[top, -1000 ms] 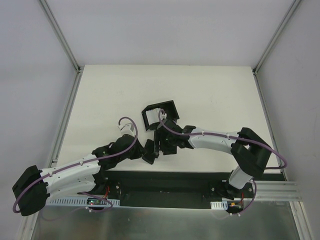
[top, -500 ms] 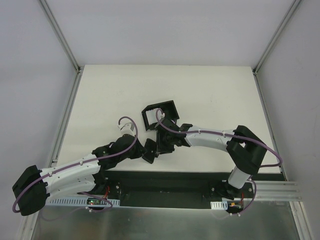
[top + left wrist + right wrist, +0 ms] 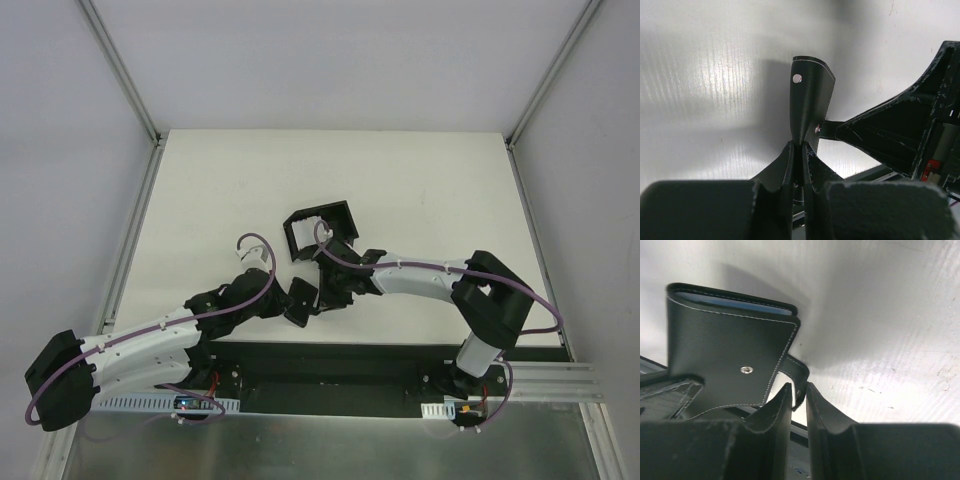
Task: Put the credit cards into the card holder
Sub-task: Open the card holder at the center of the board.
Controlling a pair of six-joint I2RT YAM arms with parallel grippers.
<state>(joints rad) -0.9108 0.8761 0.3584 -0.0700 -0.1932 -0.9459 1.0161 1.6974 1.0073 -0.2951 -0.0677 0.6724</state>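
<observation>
1. Top external view: the black card holder (image 3: 299,301) sits near the front edge of the white bench (image 3: 430,190), between the two arms.
2. The left jaws are shut tight on one edge of it.
3. The right jaws pinch its little snap tab (image 3: 800,372).
4. A black box (image 3: 291,238) stands just behind it.

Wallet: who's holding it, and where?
The left gripper pinches the black wallet by a flap's edge; the right gripper pinches its snap tab.
</observation>
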